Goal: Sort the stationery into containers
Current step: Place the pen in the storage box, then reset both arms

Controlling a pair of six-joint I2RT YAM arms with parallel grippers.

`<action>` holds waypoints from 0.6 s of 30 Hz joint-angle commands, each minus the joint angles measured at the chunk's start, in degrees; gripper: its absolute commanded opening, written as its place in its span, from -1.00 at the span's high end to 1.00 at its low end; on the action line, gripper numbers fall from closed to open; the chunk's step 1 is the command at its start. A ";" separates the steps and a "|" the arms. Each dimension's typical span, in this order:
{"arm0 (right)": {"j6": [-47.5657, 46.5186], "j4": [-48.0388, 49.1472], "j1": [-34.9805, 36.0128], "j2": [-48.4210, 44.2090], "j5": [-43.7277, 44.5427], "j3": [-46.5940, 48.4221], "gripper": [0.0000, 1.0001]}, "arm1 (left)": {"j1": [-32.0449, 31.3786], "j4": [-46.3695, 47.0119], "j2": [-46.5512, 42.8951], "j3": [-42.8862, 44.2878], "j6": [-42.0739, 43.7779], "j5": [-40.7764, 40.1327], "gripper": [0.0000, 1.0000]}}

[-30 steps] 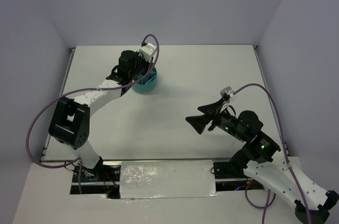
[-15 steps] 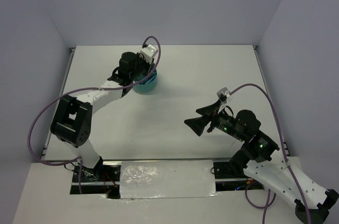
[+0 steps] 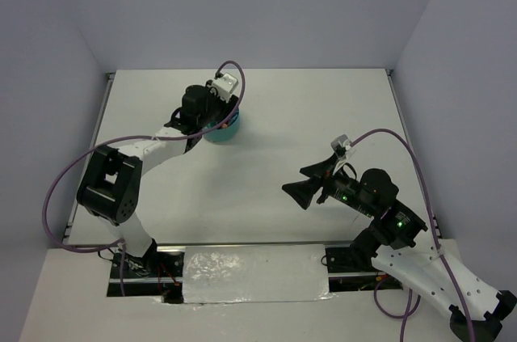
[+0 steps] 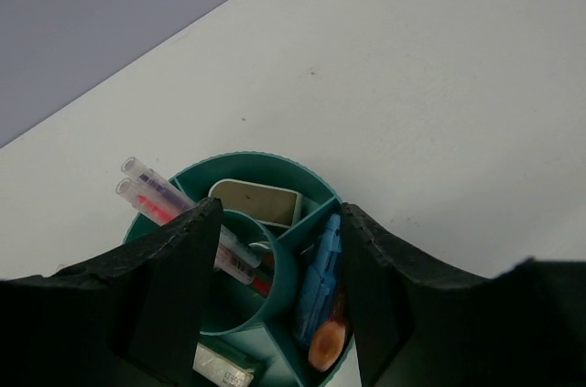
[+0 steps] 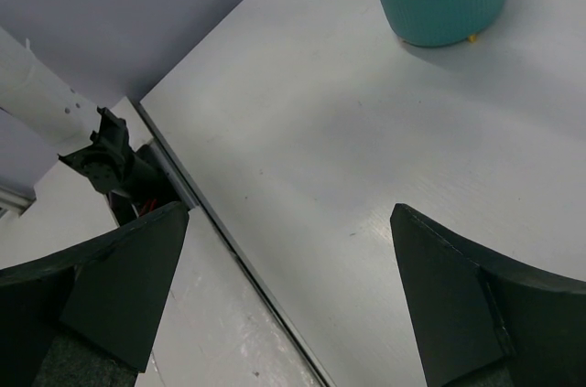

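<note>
Since a second ago the left wrist has slid a touch further over the round teal plastic organiser cup (image 4: 275, 166), and its jaws have gone from close together to clearly spread, so it looks to me like something just got let go. Everything I can see of the stationery is in that cup: two clear-capped pink and purple pens (image 4: 157, 193) leaning out up-left from the central tube area, a tan-and-white eraser block (image 4: 256, 202) in the far compartment, and a stubby blue marker (image 4: 320, 282) with an orange marker (image 4: 325, 346) below it in the right-hand compartment. The left tool (image 4: 284, 222) is tilted steeply over it, one jaw on each side of the central tube, with nothing pinched between them. So the cup is directly under that tool, and the left arm is the near one by a mile. The right tool (image 5: 291, 222) is spread wide, holds nothing and sits well apart, high over the white desk (image 3: 323, 116) with the cup far off ahead of it. No loose piece shows in any view, so I'd guess the sorting is about done and the left arm only needs to lift straight up.
</note>
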 commanded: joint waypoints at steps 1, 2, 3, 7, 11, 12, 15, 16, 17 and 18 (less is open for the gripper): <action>-1.14 -0.25 0.29 -0.60 -0.56 2.08 -0.99 | 0.20 3.15 -1.34 0.51 0.20 -0.60 -0.34; -1.23 -0.33 0.30 -0.69 -0.38 2.08 -0.99 | 0.20 3.41 -1.60 0.43 0.03 -0.78 -0.35; -1.40 -0.60 0.21 -0.52 0.05 2.17 -0.99 | 0.20 3.50 -2.30 0.51 -0.58 -1.65 -0.37; -2.54 -3.31 0.21 1.49 4.78 4.18 -0.99 | 0.11 2.97 -7.22 1.74 -5.32 -4.12 -0.70; -4.12 -8.59 0.21 5.62 14.87 9.81 -0.99 | 0.20 -17.85 -15.20 10.76 -23.29 -14.65 -0.99; -4.48 -11.56 0.21 7.37 17.09 11.56 -0.99 | 0.11 -22.99 -16.71 11.75 -26.66 -20.41 -0.99; -5.97 -17.62 0.21 10.37 24.91 18.50 -1.00 | 0.37 -43.70 -23.47 12.47 -37.39 -28.35 -0.99; -6.41 -19.04 0.21 10.82 26.50 21.83 -1.00 | 0.38 -47.27 -25.23 11.94 -39.33 -31.34 -0.99; -7.29 -20.36 0.21 11.08 28.95 23.34 -0.99 | 0.38 -50.44 -29.08 9.94 -39.96 -32.67 -0.99; -7.73 -22.72 0.12 11.17 30.11 24.83 -1.00 | 0.38 -55.86 -31.29 8.70 -40.66 -34.34 -0.99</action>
